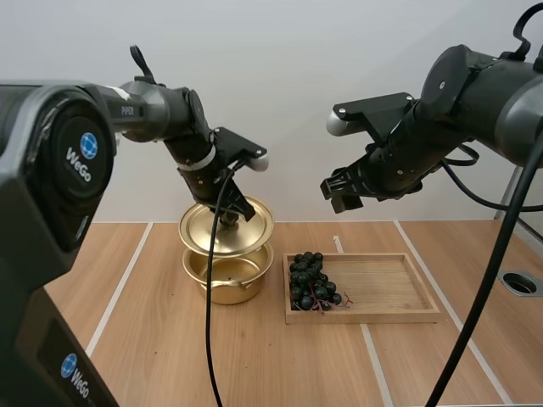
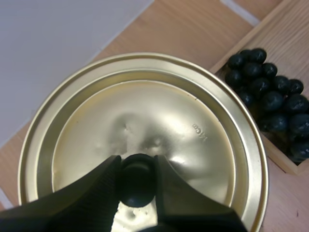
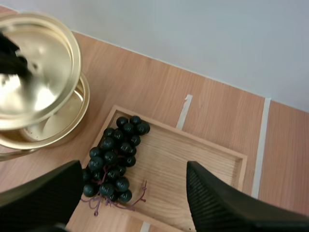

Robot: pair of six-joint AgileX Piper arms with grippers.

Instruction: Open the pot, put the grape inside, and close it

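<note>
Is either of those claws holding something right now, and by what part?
The left gripper holds the gold lid by its black knob, lifted above the pot. The right gripper is open and holds nothing.

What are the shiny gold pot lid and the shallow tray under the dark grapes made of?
The round gold lid looks like glossy metal, perhaps aluminium: bright reflections, small dents. The rectangular tray looks like pale matte wood: grain lines show.
</note>
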